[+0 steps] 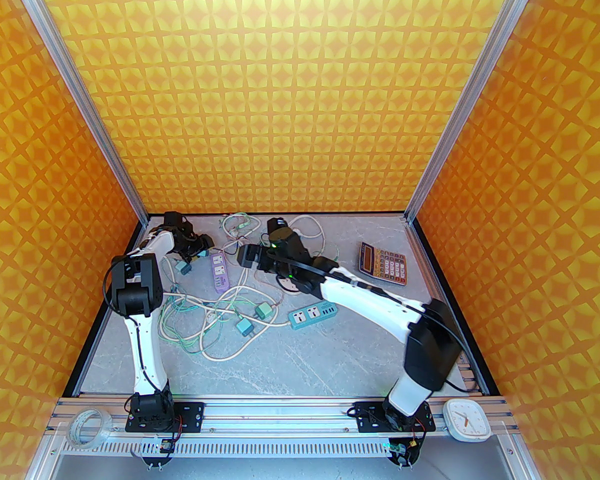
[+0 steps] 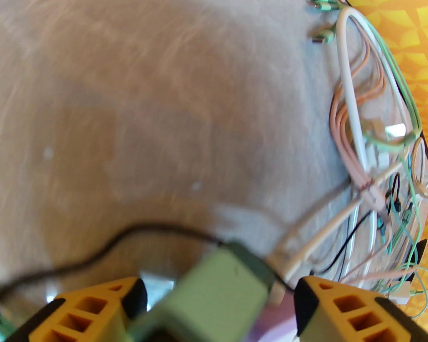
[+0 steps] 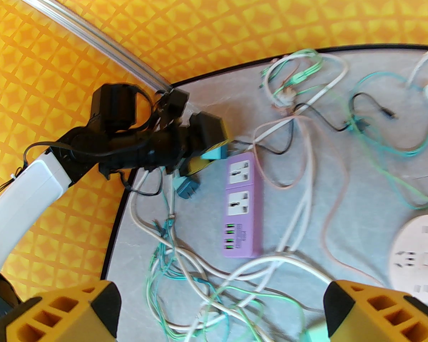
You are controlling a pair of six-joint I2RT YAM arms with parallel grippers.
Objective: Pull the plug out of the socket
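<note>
The purple socket strip (image 3: 240, 205) (image 1: 219, 272) lies flat at the back left, both of its sockets bare. A teal plug (image 3: 214, 153) (image 2: 221, 280) sits just past the strip's far end, out of the socket, between the fingers of my left gripper (image 2: 219, 292) (image 3: 208, 146) (image 1: 202, 249). The left jaws stand open, with a gap showing between the plug and the right finger (image 2: 342, 312). My right gripper (image 3: 221, 315) (image 1: 245, 257) hovers open over the cable tangle near the strip, holding nothing.
A second teal plug (image 3: 187, 188) (image 1: 184, 267) lies left of the strip. Loose cables (image 1: 205, 318) sprawl over the left half of the table. A blue power strip (image 1: 314, 315), a round white socket (image 3: 421, 258) and a calculator (image 1: 384, 263) lie to the right.
</note>
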